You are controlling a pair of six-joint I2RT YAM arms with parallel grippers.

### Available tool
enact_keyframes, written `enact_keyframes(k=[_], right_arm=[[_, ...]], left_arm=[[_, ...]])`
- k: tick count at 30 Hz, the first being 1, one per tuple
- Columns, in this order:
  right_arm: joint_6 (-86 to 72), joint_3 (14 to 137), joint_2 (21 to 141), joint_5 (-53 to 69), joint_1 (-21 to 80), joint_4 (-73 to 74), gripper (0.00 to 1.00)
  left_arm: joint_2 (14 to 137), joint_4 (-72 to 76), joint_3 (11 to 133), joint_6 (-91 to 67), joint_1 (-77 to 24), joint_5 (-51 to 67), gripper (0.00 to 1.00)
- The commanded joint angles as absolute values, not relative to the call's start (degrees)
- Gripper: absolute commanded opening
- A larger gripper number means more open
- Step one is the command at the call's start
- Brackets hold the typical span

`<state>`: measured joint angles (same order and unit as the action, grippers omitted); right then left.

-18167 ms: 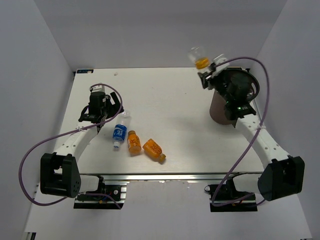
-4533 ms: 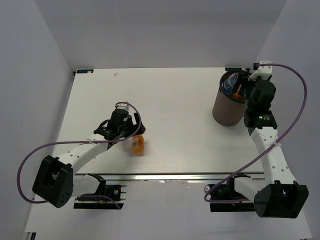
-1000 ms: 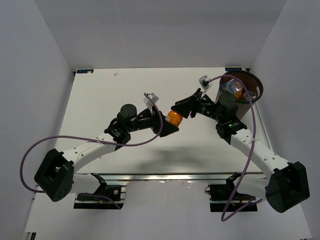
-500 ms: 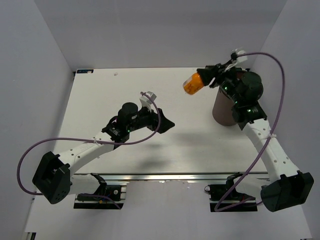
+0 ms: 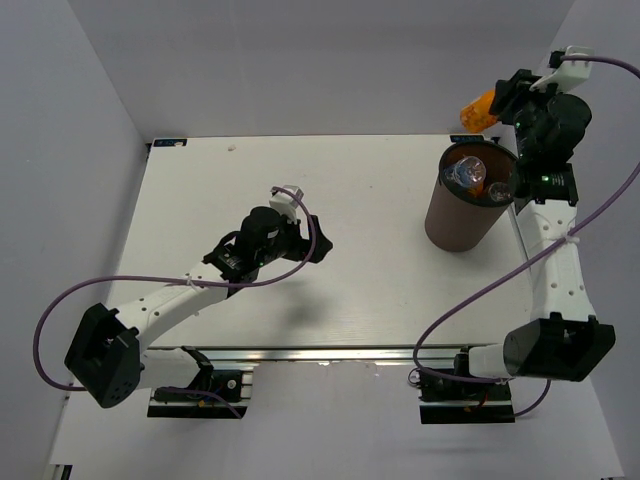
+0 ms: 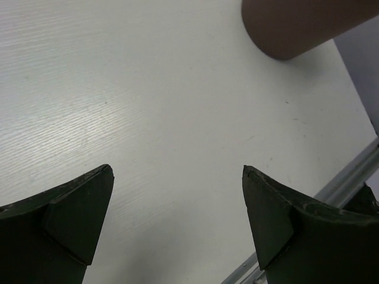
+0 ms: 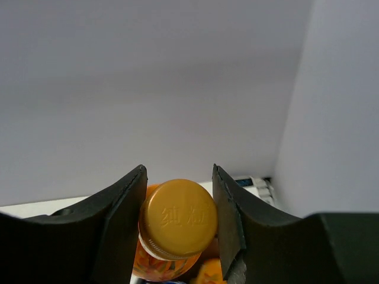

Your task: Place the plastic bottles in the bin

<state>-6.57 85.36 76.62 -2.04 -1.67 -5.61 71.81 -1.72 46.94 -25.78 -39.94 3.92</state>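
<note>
**Top external view.** The right gripper [image 5: 500, 98] is raised above and just beyond the far rim of the dark brown round tapered plastic bin [image 5: 452, 222]. It is clamped on a small orange plastic bottle with a label [image 5: 477, 109], which is held tilted in the air. The bin stands upright near the far right corner of the white table [image 5: 350, 190]. Inside it lie other bottles, a clear plastic bottle [image 5: 467, 172] among them.

**Right wrist view.** The two black fingers [image 7: 127, 204] press the orange bottle [image 7: 177, 219] from either side at its cap, which faces the camera.

**Left wrist view.** The left gripper [image 6: 177, 177] hangs over the middle of the table with its jaws spread wide, gripping nothing. Bare tabletop shows between them, and the bin's wall [image 6: 302, 23] appears at the upper right, well apart.
</note>
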Motion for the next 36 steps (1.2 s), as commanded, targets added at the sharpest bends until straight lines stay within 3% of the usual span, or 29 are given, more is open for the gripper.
enact_keyframes(k=[1, 8, 18, 27, 32, 35, 36], right_arm=[[-2.99, 88.95, 78.22, -6.58, -3.69, -1.85, 0.00], [3.25, 86.22, 79.10, -15.29, -5.71, -1.32, 0.00], [3.25, 83.06, 83.49, -11.69, -6.42, 2.55, 0.01], [1.85, 82.44, 86.04, -8.00, -6.42, 2.98, 0.12], [2.63, 80.95, 85.17, -8.17, -6.42, 2.64, 0.28], [3.34, 80.07, 83.42, -6.95, -6.42, 3.43, 0.43], [3.34, 79.46, 82.80, -6.77, -6.42, 3.43, 0.53]], left_arm=[[71.10, -4.48, 48.87, -25.14, -39.99, -2.10, 0.98], [72.16, -8.08, 50.01, -24.61, -39.99, -5.98, 0.98], [72.07, -9.05, 49.57, -24.87, -39.99, -6.77, 0.98], [71.98, -9.23, 48.60, -25.22, -39.99, -5.62, 0.98], [71.46, -9.49, 48.08, -25.40, -39.99, -5.62, 0.98], [71.54, -9.75, 48.34, -25.49, -39.99, -5.98, 0.98], [71.72, -9.84, 48.34, -25.49, -39.99, -5.80, 0.98]])
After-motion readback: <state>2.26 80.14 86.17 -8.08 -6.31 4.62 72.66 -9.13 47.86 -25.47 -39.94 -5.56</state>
